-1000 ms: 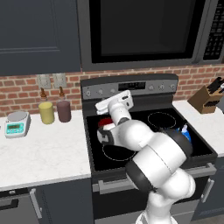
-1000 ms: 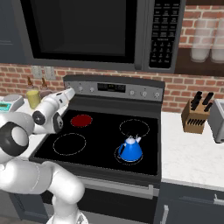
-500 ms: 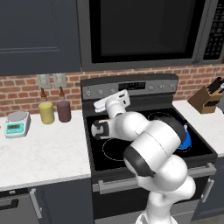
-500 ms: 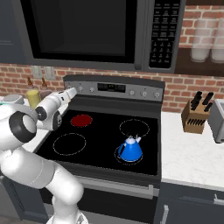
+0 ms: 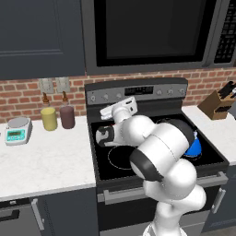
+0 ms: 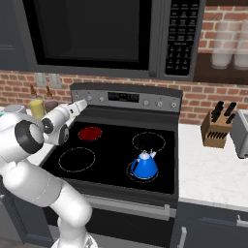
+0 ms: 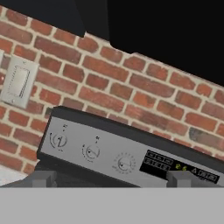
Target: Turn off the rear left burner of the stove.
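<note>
**Desk:** Reaching toward the control panel (image 6: 127, 98) of the stove (image 6: 116, 167), the white arm aims its end effector (image 6: 80, 104) at the far left end of the knob row; where does the rear left burner (image 6: 90, 133) sit, and is it lit?

**Photographer:** Far left on the black glass, a small disc glowing bright red; the blue kettle (image 6: 144, 164) stands on the near right zone, well apart from it; the burner itself is not the thing to touch, since glass that red is likely hot.

**Desk:** So what gets handled?

**Photographer:** One of the knobs (image 7: 58, 140) on the grey steel panel, by my reading; small, round, stiff and probably smooth, so the fingers should pinch it square across its rim and twist; which knob governs that zone I cannot tell from the markings.

**Desk:** And the jaws?

**Photographer:** Spread apart as wide as they go, holding nothing; the hand view puts three knobs and the display (image 7: 179, 167) just beyond the tips.

**Desk:** Any change from a second ago?

**Photographer:** The wrist has shifted only slightly, still up by the panel's left end; burner still red, kettle unmoved, jaws unchanged.
</note>
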